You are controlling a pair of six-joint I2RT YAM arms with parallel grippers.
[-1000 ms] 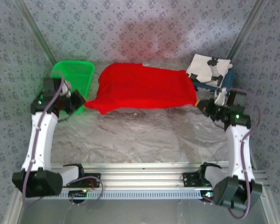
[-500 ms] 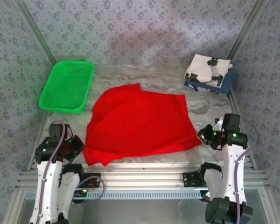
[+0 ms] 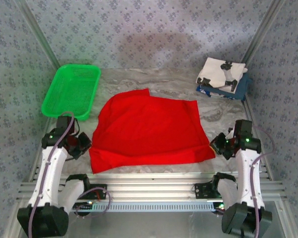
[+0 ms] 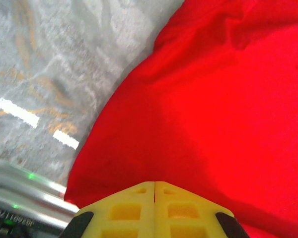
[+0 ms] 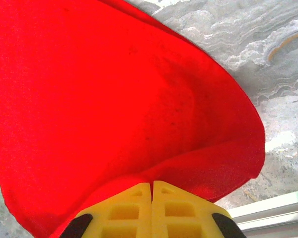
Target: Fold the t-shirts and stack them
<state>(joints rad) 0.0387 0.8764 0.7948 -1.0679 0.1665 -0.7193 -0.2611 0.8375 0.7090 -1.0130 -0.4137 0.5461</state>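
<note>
2 red tee (image 3: 149, 131) edges pinched: L end effector (image 4: 154, 182), R end effector (image 5: 152, 183).

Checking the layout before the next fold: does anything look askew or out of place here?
The red t-shirt lies crooked: a corner on its far edge juts toward the back, and its left side is rumpled. The white t-shirt sits slightly skewed on the navy t-shirt at the far right.

free: bare desk (image 3: 159, 82) behind the red shirt (image 3: 149, 130) lay open to me | blocked: green basket (image 3: 72, 91) far left, folded stack (image 3: 222, 78) far right | near half: the shirt covered most of the desk's width
</note>
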